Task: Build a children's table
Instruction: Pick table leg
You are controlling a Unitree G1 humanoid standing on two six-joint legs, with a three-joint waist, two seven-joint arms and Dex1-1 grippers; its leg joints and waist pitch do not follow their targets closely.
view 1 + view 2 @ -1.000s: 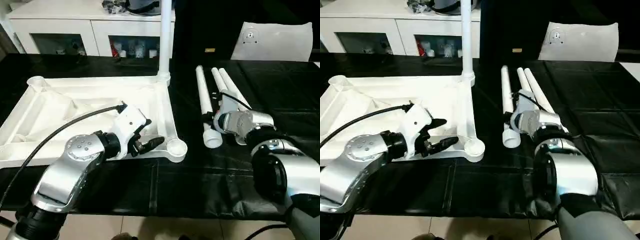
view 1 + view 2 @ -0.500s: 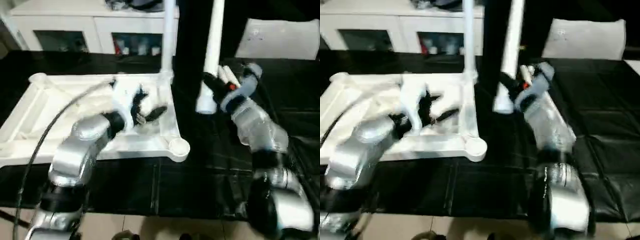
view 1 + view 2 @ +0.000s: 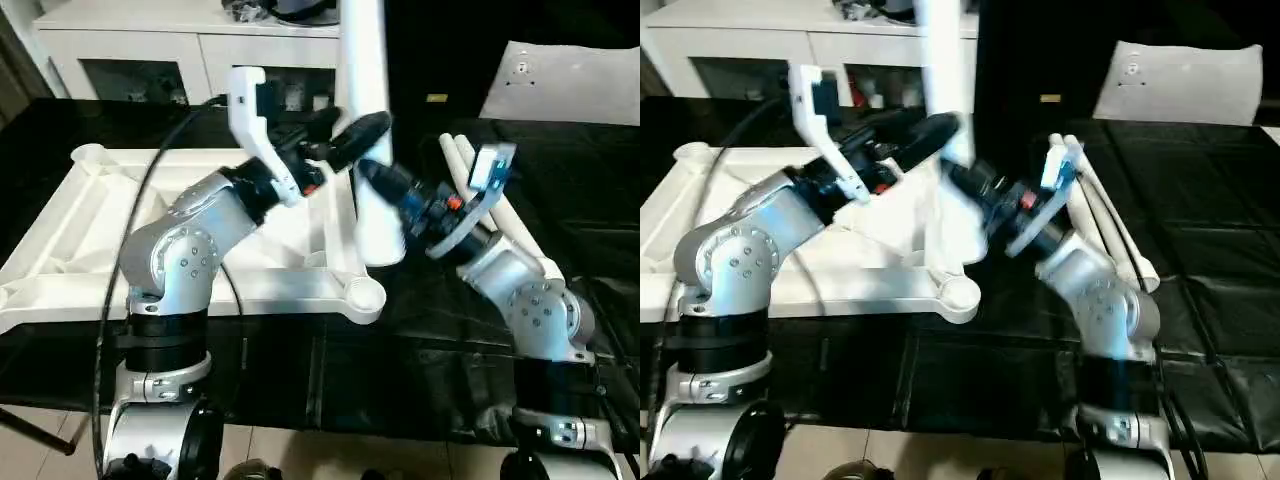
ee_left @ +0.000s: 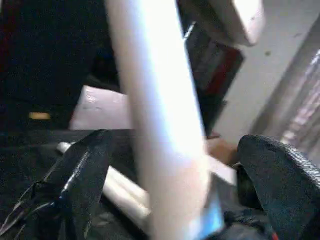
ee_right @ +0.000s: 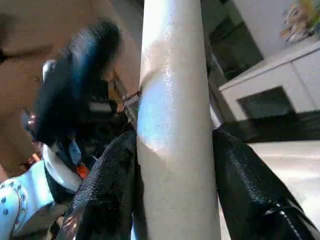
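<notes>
The white tabletop point(image 3: 90, 230) lies upside down on the left, ribbed side up, with its near round corner socket point(image 3: 365, 296) at the front right. My right gripper point(image 3: 385, 185) is shut on a white leg point(image 3: 365, 100), holding it upright over the tabletop's right edge; its fingers point(image 5: 107, 185) press both sides of the leg point(image 5: 175, 125). My left gripper point(image 3: 345, 130) is raised and open. Its fingers point(image 4: 82, 175) stand apart on either side of that leg point(image 4: 160, 125). Two more legs point(image 3: 462, 165) lie on the black table behind my right arm.
The black-covered work table point(image 3: 400, 350) carries everything. A white glass-door cabinet point(image 3: 150, 50) stands along the back, and a white panel point(image 3: 565, 80) leans at the back right. A black cable point(image 3: 110, 300) loops from my left arm.
My right gripper lifted a leg off the table and swung it upright toward the tabletop. My left arm rose from the tabletop and its fingers opened wider around that leg.
</notes>
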